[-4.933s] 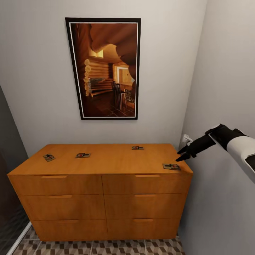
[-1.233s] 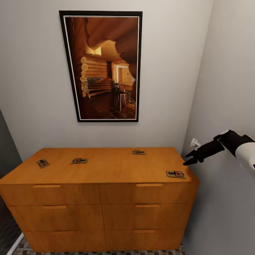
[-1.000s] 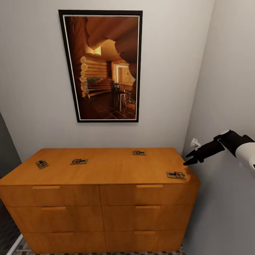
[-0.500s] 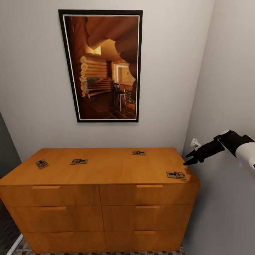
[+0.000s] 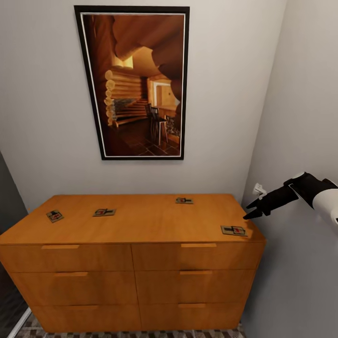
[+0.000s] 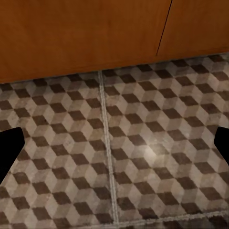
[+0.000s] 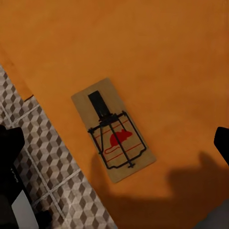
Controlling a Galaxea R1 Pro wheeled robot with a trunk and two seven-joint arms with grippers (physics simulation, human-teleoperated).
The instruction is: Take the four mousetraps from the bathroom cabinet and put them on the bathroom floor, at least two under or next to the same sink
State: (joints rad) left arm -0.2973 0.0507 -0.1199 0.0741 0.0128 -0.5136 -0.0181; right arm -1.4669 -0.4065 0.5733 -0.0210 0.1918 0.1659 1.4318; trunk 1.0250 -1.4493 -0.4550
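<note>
**4 traps on cabinet top, right gripper hovering at the right end**

All 4 mousetraps sat flat on top of the cabinet (image 5: pixel 141 220), none picked up. From the head view: 1 at the far left edge (image 5: pixel 55 216), 1 left of centre (image 5: pixel 104 212), 1 toward the back right (image 5: pixel 184 200), 1 at the front right corner (image 5: pixel 234 230).

Right gripper (image 5: pixel 251 210) hung in the air just off the cabinet's right end, above and beside the corner trap, not touching it. Fingers were spread apart, nothing between them. Right wrist camera looked straight down on that trap (image 7: pixel 113 136): tan board, dark wire bar, red mouse print, lying close to the cabinet edge with the bathroom floor (image 7: pixel 52 171) below.

Left gripper (image 6: pixel 114 152): only the 2 dark fingertips (image 6: pixel 9 150) showed, at opposite sides of the wrist view, wide apart and empty. It pointed down at the cube-pattern tiles in front of the cabinet's base (image 6: pixel 86 33).

Framed picture (image 5: pixel 138 82) of a log interior hung on the wall above the cabinet. All 6 drawers were closed.
</note>
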